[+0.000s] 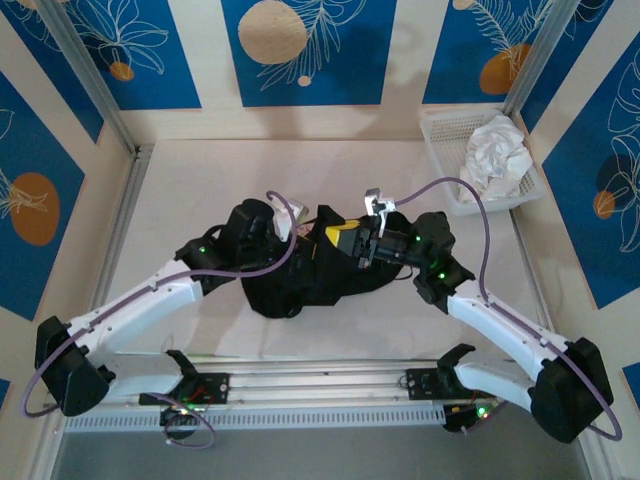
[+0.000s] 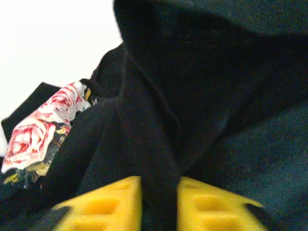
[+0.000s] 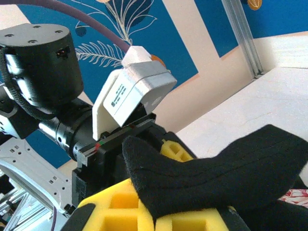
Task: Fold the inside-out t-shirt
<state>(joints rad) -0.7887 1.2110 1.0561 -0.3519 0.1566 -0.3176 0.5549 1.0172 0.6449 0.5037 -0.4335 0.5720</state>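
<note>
You are at the start of the job, I think. The shirt (image 1: 300, 282) sits in a dark bunch in the middle of the table (image 1: 200, 180), between your two arms. It is not flat, so no fold looks made yet.

Your left gripper (image 2: 159, 208) is almost closed. A thin fold of shirt is pinched between its yellow pads (image 2: 103, 209). Your right gripper (image 3: 154, 215) is closed tight on another fold, and a flap of black cloth sticks up out of it.

Next, I would pull the two pinches apart, one to the left and one to the right. That should open the shirt so you can lay it flat. Go slowly and move both arms together, because a thin fold can slip out.

The top view tells you how bunched the shirt is and how close the two grippers are. It also shows a white cloth (image 1: 497, 152) in a basket (image 1: 436, 160) at the far right, well apart from the shirt. Leave that one alone.

The left wrist view gives you the pinch up close, and a red and white print (image 2: 41, 132) on the shirt to the left. The right wrist view shows the left arm's camera (image 3: 132, 96) just beside your right gripper, so watch for a bump.
</note>
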